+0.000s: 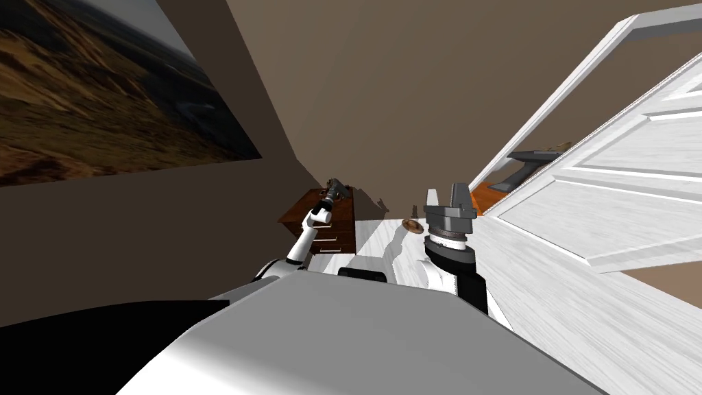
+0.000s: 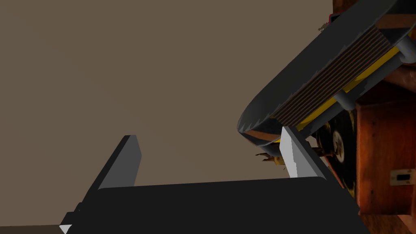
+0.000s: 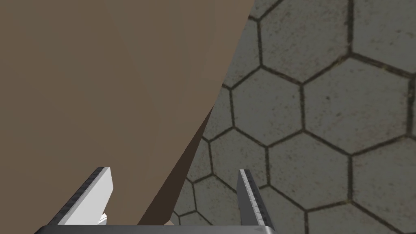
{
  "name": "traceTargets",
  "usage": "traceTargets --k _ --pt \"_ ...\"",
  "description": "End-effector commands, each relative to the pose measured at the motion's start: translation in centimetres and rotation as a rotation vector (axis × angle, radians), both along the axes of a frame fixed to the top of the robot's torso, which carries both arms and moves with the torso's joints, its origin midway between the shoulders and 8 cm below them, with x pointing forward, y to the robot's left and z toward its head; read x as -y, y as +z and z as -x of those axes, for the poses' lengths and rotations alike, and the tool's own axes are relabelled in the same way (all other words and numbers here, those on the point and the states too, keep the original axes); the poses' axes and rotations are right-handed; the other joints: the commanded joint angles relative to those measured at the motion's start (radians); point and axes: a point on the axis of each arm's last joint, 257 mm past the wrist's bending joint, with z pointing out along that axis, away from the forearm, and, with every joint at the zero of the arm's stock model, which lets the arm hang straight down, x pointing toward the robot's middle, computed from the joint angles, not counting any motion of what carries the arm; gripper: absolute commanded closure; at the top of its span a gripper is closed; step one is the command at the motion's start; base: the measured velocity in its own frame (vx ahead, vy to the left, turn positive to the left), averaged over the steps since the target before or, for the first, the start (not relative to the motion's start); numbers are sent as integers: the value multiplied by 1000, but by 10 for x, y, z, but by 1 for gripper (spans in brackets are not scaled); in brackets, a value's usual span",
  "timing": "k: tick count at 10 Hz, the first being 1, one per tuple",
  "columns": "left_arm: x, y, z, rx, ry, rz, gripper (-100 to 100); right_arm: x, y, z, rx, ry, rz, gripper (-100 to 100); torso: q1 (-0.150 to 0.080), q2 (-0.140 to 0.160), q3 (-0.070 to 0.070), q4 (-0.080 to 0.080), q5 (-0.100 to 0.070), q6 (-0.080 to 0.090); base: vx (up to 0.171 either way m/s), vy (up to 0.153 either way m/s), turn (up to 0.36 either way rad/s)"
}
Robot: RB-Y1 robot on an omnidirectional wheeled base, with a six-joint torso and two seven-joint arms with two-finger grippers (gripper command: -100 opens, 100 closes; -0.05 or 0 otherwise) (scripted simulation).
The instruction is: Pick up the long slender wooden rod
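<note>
Ok so the left claw (image 1: 335,187) is stretched out to the top of the brown wooden dresser (image 1: 321,221). Its fingers stand wide apart with nothing between them. In the wrist view one finger (image 2: 293,154) sits right under the end of a dark pointed object (image 2: 317,77) with a ribbed side, a yellow strip and grey posts joined to a bar. Looks like something thick and streamlined to me.

Honestly I can't pick out the wooden rod. There's a small brownish scrap (image 2: 268,156) poking out just beside that finger, under the dark object. It might be part of the rod, but it's too small to tell.

The right claw (image 1: 447,195) is held up in front of me, also open and empty, so it's not doing any work here.

My read: this is the reaching/lining-up step and nothing is grasped yet. The next move calls for getting the rod properly between the fingers. That means going across its thin width, staying clear of the dark object, and only then closing. A slim rod could roll or slip out pretty easily.
</note>
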Motion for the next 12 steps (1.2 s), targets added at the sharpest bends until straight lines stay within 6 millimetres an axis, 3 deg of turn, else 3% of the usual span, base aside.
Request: traceTargets --k 1,10,12 --pt "1 -8 -14 -54 -6 1 -100 0 0 0 0 0 0 0 0 0 0 0 0 0 -48 34 -233" --pt "-11 -47 -57 -308 13 -17 -100 0 0 0 0 0 0 0 0 -2 -1 0 0 -1 -27 22 -111" --pt "-14 -62 -57 -356 21 -23 -100 0 0 0 0 0 0 0 0 -1 -1 0 0 0 -17 23 -70"
